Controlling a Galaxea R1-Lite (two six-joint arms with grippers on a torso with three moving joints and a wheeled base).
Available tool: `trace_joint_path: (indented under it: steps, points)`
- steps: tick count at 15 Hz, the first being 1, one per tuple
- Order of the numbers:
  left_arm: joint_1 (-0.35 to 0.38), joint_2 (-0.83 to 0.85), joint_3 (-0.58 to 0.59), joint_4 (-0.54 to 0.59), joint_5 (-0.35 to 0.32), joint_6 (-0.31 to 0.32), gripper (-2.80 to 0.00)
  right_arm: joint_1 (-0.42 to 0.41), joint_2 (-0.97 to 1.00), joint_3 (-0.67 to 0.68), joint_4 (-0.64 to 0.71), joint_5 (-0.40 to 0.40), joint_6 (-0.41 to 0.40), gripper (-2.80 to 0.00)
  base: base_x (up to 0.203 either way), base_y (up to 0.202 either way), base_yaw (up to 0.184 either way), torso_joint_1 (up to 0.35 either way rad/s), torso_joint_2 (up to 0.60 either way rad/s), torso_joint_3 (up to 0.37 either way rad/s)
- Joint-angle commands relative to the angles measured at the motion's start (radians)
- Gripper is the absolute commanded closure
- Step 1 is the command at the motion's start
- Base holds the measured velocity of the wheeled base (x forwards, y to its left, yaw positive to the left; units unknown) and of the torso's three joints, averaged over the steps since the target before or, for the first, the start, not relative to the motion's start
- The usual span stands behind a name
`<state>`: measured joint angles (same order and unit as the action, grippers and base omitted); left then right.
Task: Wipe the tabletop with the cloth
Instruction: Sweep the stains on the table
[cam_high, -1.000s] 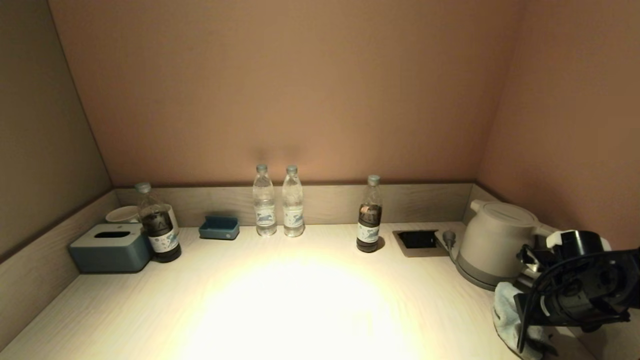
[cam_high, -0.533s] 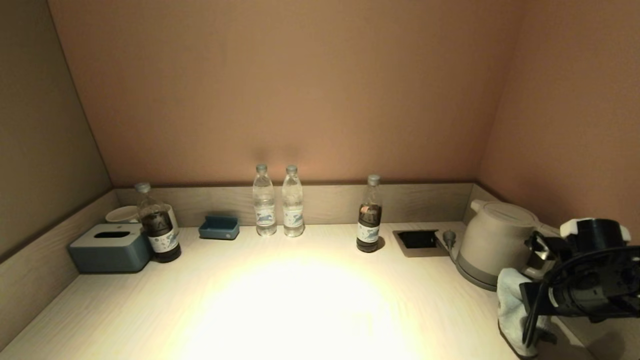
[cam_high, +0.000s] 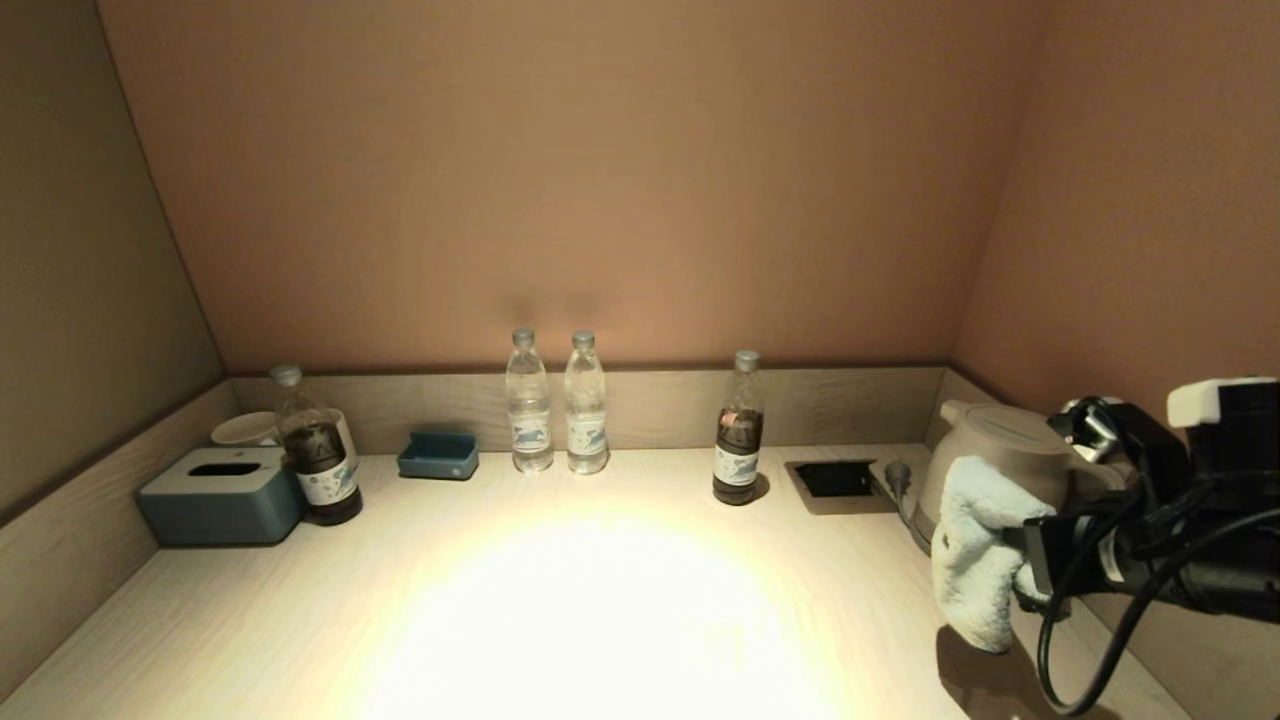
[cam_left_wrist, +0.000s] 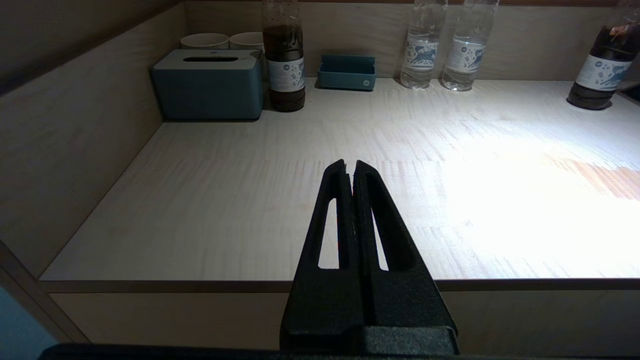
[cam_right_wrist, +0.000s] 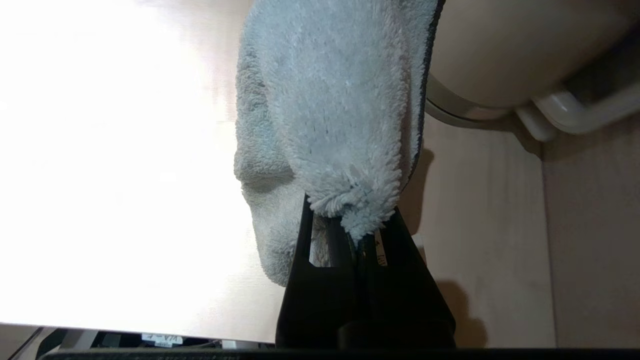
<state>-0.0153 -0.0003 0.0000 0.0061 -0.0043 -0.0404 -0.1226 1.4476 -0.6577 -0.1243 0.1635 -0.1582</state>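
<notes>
A fluffy pale blue-grey cloth (cam_high: 978, 545) hangs from my right gripper (cam_high: 1035, 560) at the right side of the tabletop (cam_high: 600, 600), lifted clear of the wood, just in front of the white kettle (cam_high: 985, 480). In the right wrist view the gripper (cam_right_wrist: 356, 227) is shut on the cloth (cam_right_wrist: 330, 110), which droops ahead of the fingers. My left gripper (cam_left_wrist: 350, 167) is shut and empty, parked at the table's front edge on the left; it does not show in the head view.
Along the back stand two clear water bottles (cam_high: 556, 405), a dark bottle (cam_high: 738, 430), another dark bottle (cam_high: 315, 450), a blue tissue box (cam_high: 222, 495), a small blue tray (cam_high: 438, 455), cups (cam_high: 245, 428) and a recessed socket (cam_high: 838, 480). Walls close the alcove.
My right gripper has risen and moved forward-left with the cloth, lifting it off the table's front right corner up beside the kettle. The left arm has not moved.
</notes>
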Motion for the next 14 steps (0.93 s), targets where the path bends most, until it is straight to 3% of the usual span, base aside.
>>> trace_joint_path:
  steps: [1, 4, 10, 12, 14]
  points:
    - [0.0, 0.0, 0.0, 0.0, 0.0, -0.001, 0.0, 0.049, -0.063, 0.007, 0.0, 0.047, 0.0, 0.0, 0.0, 0.0, 0.0, 0.0, 0.0, 0.0]
    - [0.0, 0.0, 0.0, 0.0, 0.0, -0.001, 0.0, 0.104, -0.044, 0.005, 0.0, 0.051, 0.01, 0.0, 0.0, 0.0, 0.0, 0.0, 0.0, 0.0]
    - [0.0, 0.0, 0.0, 0.0, 0.0, -0.001, 0.0, 0.15, 0.077, -0.076, -0.001, 0.078, 0.155, 0.0, 0.0, 0.0, 0.0, 0.0, 0.0, 0.0]
    - [0.0, 0.0, -0.002, 0.0, 0.0, -0.001, 0.0, 0.177, 0.128, -0.122, 0.002, 0.079, 0.238, 0.0, 0.0, 0.0, 0.0, 0.0, 0.0, 0.0]
    - [0.0, 0.0, 0.0, 0.0, 0.0, -0.001, 0.0, 0.196, 0.138, -0.127, 0.002, 0.079, 0.261, 0.0, 0.0, 0.0, 0.0, 0.0, 0.0, 0.0]
